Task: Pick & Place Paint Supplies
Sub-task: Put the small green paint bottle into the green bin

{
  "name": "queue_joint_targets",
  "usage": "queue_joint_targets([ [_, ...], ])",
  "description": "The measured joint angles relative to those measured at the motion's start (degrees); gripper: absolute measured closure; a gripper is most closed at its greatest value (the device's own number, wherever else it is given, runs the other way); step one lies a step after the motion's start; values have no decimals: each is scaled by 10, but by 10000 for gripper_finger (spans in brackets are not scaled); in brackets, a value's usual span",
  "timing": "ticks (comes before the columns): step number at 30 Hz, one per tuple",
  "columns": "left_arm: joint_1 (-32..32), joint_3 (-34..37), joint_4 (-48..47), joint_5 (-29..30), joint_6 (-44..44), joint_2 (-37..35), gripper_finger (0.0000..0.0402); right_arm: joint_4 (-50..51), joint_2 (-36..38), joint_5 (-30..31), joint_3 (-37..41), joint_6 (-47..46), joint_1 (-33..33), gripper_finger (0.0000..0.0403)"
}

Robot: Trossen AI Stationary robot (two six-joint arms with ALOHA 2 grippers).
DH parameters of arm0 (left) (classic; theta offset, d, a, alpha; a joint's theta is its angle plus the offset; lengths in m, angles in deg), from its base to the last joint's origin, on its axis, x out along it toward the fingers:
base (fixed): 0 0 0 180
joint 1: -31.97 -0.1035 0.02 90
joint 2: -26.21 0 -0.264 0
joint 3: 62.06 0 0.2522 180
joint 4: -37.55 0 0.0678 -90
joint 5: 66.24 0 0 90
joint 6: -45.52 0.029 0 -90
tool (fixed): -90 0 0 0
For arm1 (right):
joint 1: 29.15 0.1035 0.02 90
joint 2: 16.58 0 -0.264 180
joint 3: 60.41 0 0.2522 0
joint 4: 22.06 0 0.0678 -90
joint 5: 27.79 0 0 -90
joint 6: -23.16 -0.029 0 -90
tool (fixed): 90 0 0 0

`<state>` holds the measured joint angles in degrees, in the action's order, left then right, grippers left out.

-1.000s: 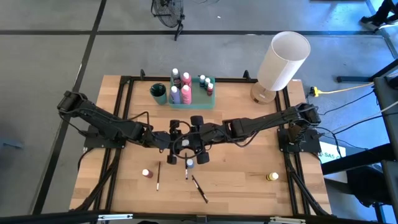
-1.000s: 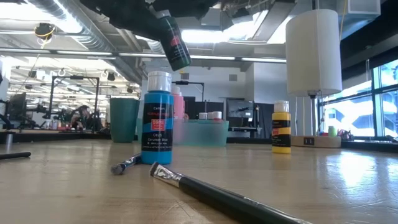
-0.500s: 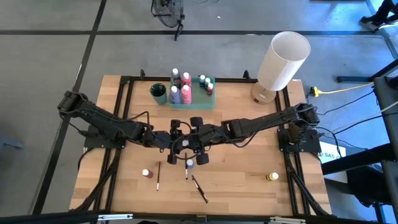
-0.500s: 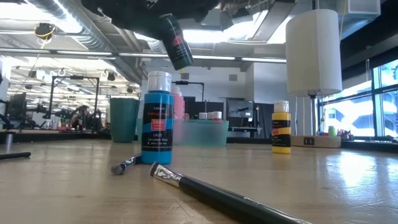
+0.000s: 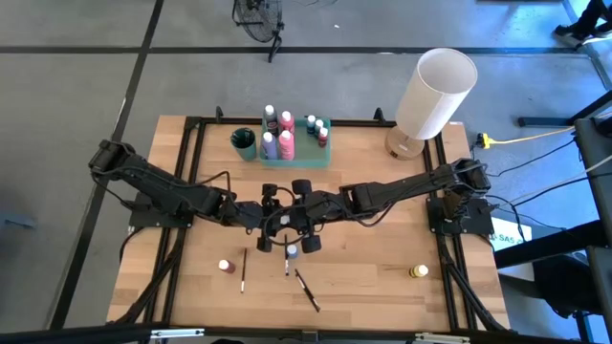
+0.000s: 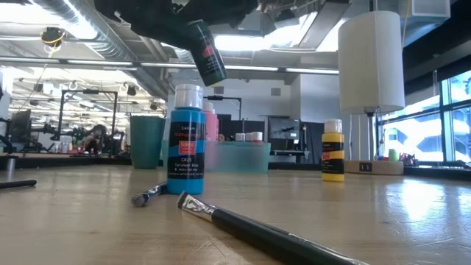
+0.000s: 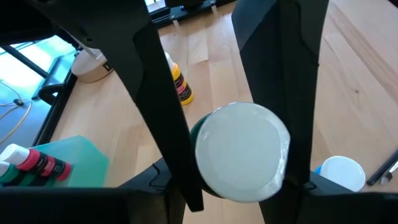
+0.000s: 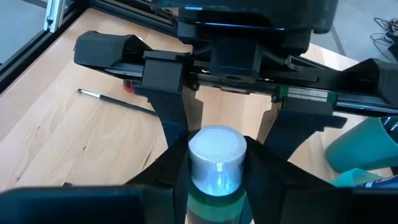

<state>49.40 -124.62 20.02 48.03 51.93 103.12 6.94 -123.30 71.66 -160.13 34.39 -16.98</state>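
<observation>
Above the desk's (image 5: 382, 172) middle, a green bottle (image 8: 215, 163) is being gripped by both the left claw (image 5: 269, 222) and right claw (image 5: 285, 223); several bottles are sitting in the tray (image 5: 325, 151), while 3 bottles and brushes are left.

A robotics lab: exposed ceiling ducts (image 6: 88, 33), distant workbenches (image 6: 66, 143) (open-plan), wooden table (image 5: 363, 268).

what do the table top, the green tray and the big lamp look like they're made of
Table top: pale wood, matte; grain and plank seams show. Green tray: probably plastic, translucent and frosted; bottles show through its wall. Lamp: smooth white cylinder shade, likely paper or fabric; cannot tell which.
</observation>
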Motion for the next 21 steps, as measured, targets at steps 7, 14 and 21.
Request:
queue_joint_targets([
  [7,0,0,-3,2,15,0,242,1,-1,5,0,4,0,287],
  [14,0,0,-4,33,19,0,220,5,-1,8,0,4,-1,287],
  [21,1,-1,2,58,17,-2,179,17,-2,16,1,3,-2,287],
])
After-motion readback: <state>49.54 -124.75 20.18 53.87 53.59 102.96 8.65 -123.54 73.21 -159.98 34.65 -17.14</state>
